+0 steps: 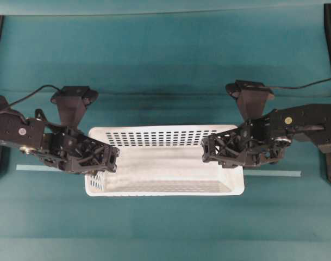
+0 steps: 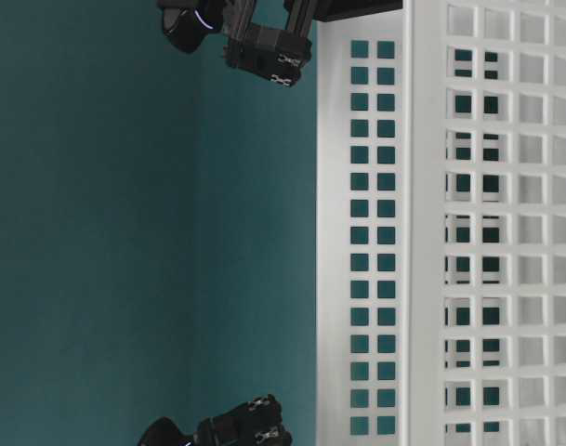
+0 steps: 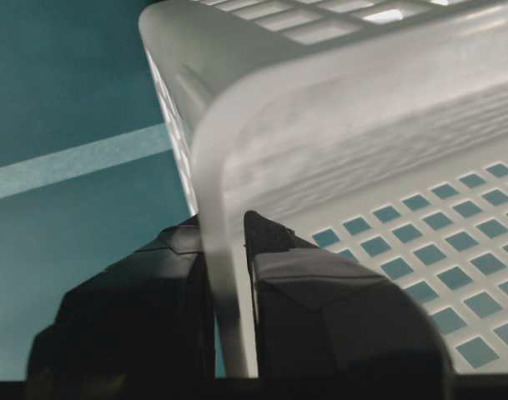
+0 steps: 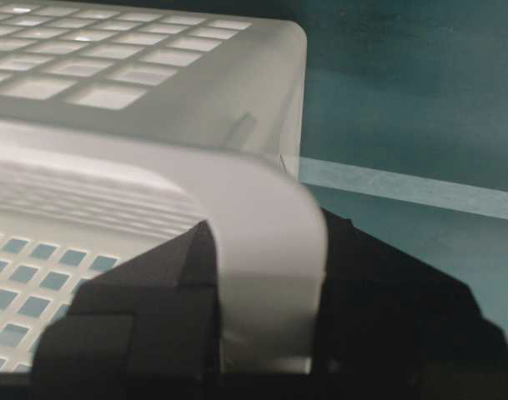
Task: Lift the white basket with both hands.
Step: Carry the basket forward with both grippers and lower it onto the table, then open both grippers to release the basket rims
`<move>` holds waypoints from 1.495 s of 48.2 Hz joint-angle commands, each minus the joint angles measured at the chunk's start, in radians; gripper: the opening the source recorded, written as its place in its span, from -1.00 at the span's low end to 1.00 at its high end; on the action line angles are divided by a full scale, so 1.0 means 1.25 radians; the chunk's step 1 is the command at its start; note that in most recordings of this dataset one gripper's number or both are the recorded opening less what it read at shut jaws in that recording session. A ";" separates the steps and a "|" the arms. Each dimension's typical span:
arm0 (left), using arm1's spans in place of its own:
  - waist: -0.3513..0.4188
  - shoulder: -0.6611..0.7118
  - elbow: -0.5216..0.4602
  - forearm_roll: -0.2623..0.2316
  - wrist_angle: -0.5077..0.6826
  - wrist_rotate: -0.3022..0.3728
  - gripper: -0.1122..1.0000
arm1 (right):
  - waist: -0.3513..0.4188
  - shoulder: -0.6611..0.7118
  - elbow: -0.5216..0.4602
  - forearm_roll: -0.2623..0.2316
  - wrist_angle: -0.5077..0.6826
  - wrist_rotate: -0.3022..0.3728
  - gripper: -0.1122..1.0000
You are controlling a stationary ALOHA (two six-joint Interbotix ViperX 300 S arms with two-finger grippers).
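White basket (image 1: pixel 165 163): large, slotted walls, centred on the teal worktop (image 1: pixel 165 70), straddling a pale tape strip (image 1: pixel 35 167). Left gripper (image 3: pixel 228 275): clamped on the rim of one short end wall, one finger inside, one outside. Right gripper (image 4: pixel 262 283): clamped likewise on the opposite end rim. Status: both grasps made; whether the basket has left the worktop cannot be told; raising it level remains. Surroundings: nothing obstructs a straight upward lift.
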 commanded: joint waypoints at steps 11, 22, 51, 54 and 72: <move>0.011 -0.001 0.011 0.007 -0.023 0.055 -0.74 | 0.015 0.013 0.011 -0.001 -0.023 -0.002 -0.47; 0.017 -0.002 0.011 0.009 -0.048 0.071 -0.47 | 0.011 0.013 0.011 -0.002 -0.036 0.000 0.19; 0.015 -0.038 0.009 0.006 -0.044 0.067 0.83 | -0.013 -0.010 0.006 -0.023 -0.011 -0.004 0.88; 0.013 -0.054 0.010 0.007 -0.042 0.066 0.83 | -0.015 -0.026 0.000 -0.023 0.005 -0.004 0.88; 0.012 -0.211 0.012 0.006 -0.009 0.083 0.83 | -0.022 -0.196 -0.015 -0.043 0.059 -0.028 0.88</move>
